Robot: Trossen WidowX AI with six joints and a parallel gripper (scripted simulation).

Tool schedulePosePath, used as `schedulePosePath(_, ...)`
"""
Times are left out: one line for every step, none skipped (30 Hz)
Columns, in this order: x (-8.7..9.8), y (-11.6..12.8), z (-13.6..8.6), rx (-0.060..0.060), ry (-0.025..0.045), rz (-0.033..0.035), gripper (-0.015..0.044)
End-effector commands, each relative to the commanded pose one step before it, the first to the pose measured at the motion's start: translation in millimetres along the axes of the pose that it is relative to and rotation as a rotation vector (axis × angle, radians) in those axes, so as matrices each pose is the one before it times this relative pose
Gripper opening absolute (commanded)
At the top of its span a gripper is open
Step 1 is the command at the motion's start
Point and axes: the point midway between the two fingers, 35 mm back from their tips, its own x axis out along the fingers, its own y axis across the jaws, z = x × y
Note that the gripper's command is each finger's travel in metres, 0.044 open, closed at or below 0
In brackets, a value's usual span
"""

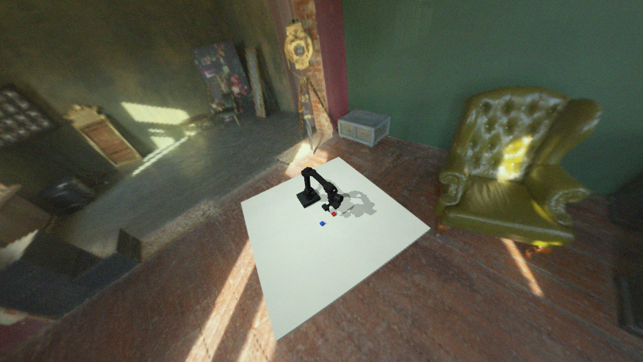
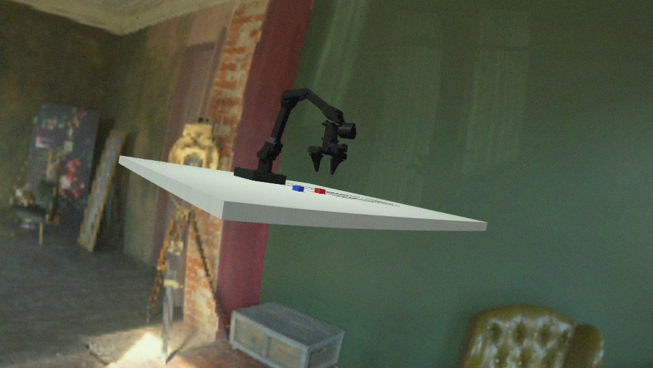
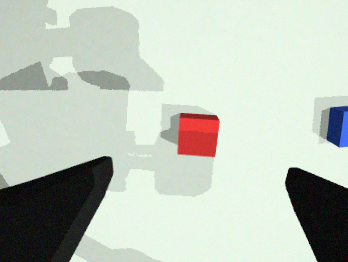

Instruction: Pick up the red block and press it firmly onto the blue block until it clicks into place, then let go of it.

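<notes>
The gripper (image 1: pixel 332 207) (image 2: pixel 324 172) (image 3: pixel 198 171) is hovering with fingers spread wide and holding nothing, probably for straddling the red block (image 1: pixel 333 214) (image 2: pixel 319 190) (image 3: pixel 198 135), which is sitting on the white table (image 1: pixel 323 270) (image 2: pixel 191 182) (image 3: pixel 255 60), apart from the blue block (image 1: pixel 321 223) (image 2: pixel 298 188) (image 3: pixel 338 127)

One arm (image 1: pixel 308 182) (image 2: pixel 280 119), near the middle of the top view; one gripper (image 1: pixel 332 207) (image 2: pixel 324 170) (image 3: pixel 198 171), with two fingers at lower left and lower right of the wrist view; two blocks, one red block (image 1: pixel 333 214) (image 2: pixel 319 191) (image 3: pixel 198 136) and one blue block (image 1: pixel 321 223) (image 2: pixel 298 188) (image 3: pixel 338 127); one white table top (image 1: pixel 314 260) (image 2: pixel 191 185) (image 3: pixel 260 60); one green armchair (image 1: pixel 504 197) (image 2: pixel 525 340), at the right of the top view.
</notes>
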Motion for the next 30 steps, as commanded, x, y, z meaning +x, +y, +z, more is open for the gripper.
schedulePosePath(0.46, -0.49, -3.22, 0.0224, 0.01452, 0.00878, 0.0440)
schedulePosePath(2.84, 0.04, 0.14, 0.0000, 0.00000, 0.00000, 0.0440)
schedulePosePath(8.49, 0.06, 0.26, 0.0000, 0.00000, 0.00000, 0.0440)
schedulePosePath(12.63, -0.06, -0.09, 0.0000, 0.00004, -0.00001, 0.0440)
schedulePosePath(8.34, -0.13, -0.38, 0.0000, 0.00006, -0.00001, 0.0440)
schedulePosePath(2.77, -0.06, -0.18, 0.0000, 0.00002, -0.00001, 0.0440)
schedulePosePath(0.00, 0.00, 0.00, 0.0000, 0.00000, 0.00000, 0.0440)
schedulePosePath(0.00, 0.00, 0.00, 0.0000, 0.00000, 0.00000, 0.0440)
schedulePosePath(0.00, 0.00, 0.00, 0.0000, 0.00000, 0.00000, 0.0440)
schedulePosePath(1.21, -0.06, -0.06, 0.0000, 0.00001, -0.00001, 0.0440)
schedulePosePath(3.63, -0.20, -0.23, 0.0000, 0.00003, -0.00002, 0.0440)
schedulePosePath(5.42, -0.32, -0.43, 0.0000, 0.00005, -0.00003, 0.0440)
schedulePosePath(3.60, -0.23, -0.35, 0.0000, 0.00004, -0.00002, 0.0440)
schedulePosePath(1.19, -0.08, -0.13, 0.0000, 0.00001, -0.00001, 0.0440)
schedulePosePath(0.00, 0.00, 0.00, 0.0000, 0.00000, 0.00000, 0.0440)
schedulePosePath(0.00, 0.00, 0.00, 0.0000, 0.00000, 0.00000, 0.0440)
schedulePosePath(0.27, 0.00, 0.01, 0.0000, 0.00000, 0.00000, 0.0440)
schedulePosePath(0.82, 0.00, 0.02, 0.0000, 0.00000, 0.00000, 0.0440)
schedulePosePath(1.37, -0.01, 0.02, 0.0000, 0.00000, 0.00000, 0.0440)
schedulePosePath(1.65, -0.01, 0.02, 0.0000, 0.00001, 0.00000, 0.0440)
schedulePosePath(1.65, -0.01, 0.01, 0.0000, 0.00001, 0.00000, 0.0440)
schedulePosePath(1.65, -0.02, 0.00, 0.0000, 0.00001, 0.00000, 0.0440)
schedulePosePath(1.65, -0.02, -0.01, 0.0000, 0.00001, 0.00000, 0.0440)
schedulePosePath(1.64, -0.02, -0.02, 0.0000, 0.00001, 0.00000, 0.0440)
schedulePosePath(1.64, -0.03, -0.03, 0.0000, 0.00001, 0.00000, 0.0440)
schedulePosePath(1.64, -0.03, -0.04, 0.0000, 0.00001, 0.00000, 0.0440)
schedulePosePath(1.64, -0.03, -0.05, 0.0000, 0.00001, 0.00000, 0.0440)
schedulePosePath(1.64, -0.03, -0.06, 0.0000, 0.00001, 0.00000, 0.0440)
schedulePosePath(1.63, -0.04, -0.07, 0.0000, 0.00001, 0.00000, 0.0440)
schedulePosePath(1.63, -0.04, -0.08, 0.0000, 0.00001, 0.00000, 0.0440)
